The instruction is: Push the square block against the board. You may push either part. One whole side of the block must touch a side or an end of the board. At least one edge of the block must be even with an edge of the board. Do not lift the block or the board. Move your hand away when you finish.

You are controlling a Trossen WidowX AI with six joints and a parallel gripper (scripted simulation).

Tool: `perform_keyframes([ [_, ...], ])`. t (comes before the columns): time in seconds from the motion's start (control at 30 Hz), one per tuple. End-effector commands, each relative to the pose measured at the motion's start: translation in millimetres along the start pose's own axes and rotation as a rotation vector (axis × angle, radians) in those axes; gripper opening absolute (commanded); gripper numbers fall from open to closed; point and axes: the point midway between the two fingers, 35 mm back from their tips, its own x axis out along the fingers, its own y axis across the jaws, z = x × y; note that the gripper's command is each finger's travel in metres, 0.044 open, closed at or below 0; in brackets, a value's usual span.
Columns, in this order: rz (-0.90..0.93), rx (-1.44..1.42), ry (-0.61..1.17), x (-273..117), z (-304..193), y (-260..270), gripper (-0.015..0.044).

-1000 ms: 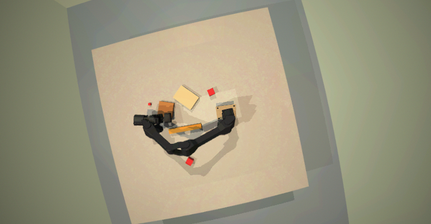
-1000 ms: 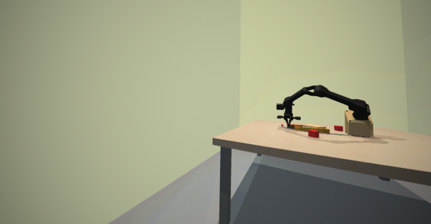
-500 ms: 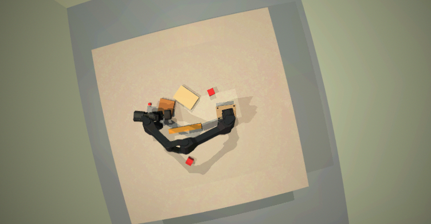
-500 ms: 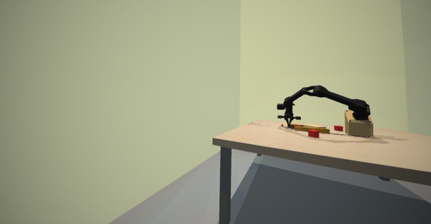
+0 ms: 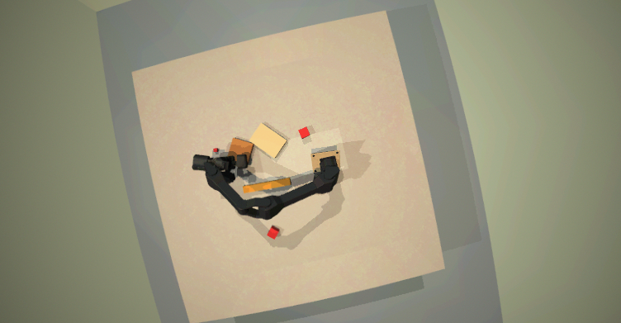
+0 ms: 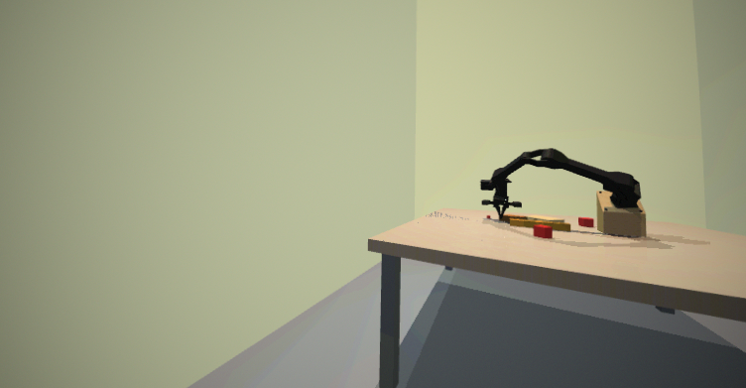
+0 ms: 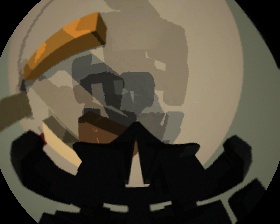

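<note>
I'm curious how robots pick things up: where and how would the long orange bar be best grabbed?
Probably at its middle, from straight above, with the gripper's fingers on its two long sides. The orange bar is long and narrow and lies flat, so gripping across it looks easiest. The arm passes close beside it in the top view.

Brown block (image 5: pixel 241 147) beside pale board (image 5: pixel 268 140)
</note>
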Motion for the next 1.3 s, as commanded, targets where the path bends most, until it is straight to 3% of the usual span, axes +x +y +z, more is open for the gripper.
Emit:
perform_keyframes([
  [0.0, 0.01, -0.001, 0.004, 3, 0, 2, 0.0],
  [1.0, 0.01, -0.001, -0.001, 4, 48, -1, 0.0],
  [1.17, 0.01, -0.001, 0.002, -48, 42, -2, 0.0],
  [1.27, 0.01, -0.001, 0.001, -51, 42, -2, 0.0],
])
